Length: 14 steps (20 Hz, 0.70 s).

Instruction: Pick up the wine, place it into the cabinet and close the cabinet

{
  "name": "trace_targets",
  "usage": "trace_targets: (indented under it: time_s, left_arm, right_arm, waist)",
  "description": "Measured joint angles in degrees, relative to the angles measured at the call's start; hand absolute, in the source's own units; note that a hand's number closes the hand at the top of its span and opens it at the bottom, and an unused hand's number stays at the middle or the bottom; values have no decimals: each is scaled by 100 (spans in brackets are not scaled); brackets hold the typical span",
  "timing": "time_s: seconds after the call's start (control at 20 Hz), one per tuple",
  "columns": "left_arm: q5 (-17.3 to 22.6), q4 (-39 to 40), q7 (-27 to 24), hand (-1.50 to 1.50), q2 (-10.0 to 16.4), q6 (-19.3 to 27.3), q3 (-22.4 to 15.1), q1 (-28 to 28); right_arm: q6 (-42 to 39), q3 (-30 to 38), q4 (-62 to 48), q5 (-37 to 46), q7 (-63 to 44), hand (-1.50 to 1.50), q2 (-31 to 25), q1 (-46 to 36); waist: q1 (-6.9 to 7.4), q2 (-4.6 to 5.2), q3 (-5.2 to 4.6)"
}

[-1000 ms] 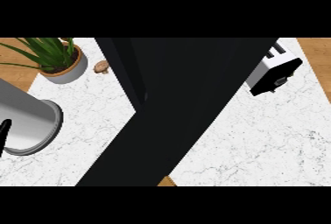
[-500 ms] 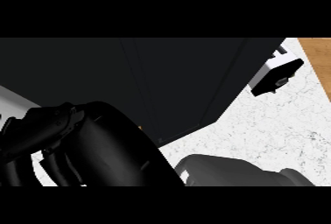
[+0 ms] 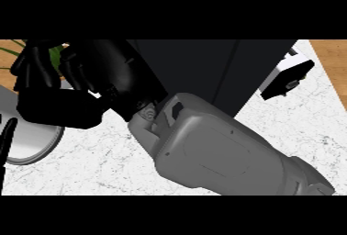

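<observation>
Robot's right hand [image 3: 71,87], clenched with no bottle seen inside, hangs above the counter [image 3: 102,170], left of the dark cabinet [image 3: 203,69]. The wine is out of sight, probably inside. Likely next: push the door shut.

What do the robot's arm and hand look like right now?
The right forearm is a bulky light-grey shell with rounded edges and thin panel seams. The right hand is plain black, built of chunky rounded segments. No cables or markings show. A grey rounded shape at the left edge is the silver appliance on the counter.
</observation>
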<state>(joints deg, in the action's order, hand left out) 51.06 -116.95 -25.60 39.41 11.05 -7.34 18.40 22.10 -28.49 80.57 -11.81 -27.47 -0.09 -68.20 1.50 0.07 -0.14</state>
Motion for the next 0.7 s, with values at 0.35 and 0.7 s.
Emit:
trace_targets:
  time_s: [0.35,0.7]
  left_arm:
    - [-129,-37,163,-150,-123,-20,103,-19]
    - [-176,-60,317,-150,-172,-23,159,-91]
  right_arm:
    - [-564,420,-951,-171,698,150,7,-181]
    - [-1122,644,-1492,-186,1412,150,-50,-175]
  waist:
    - [16,-73,-17]
    - [53,-169,-47]
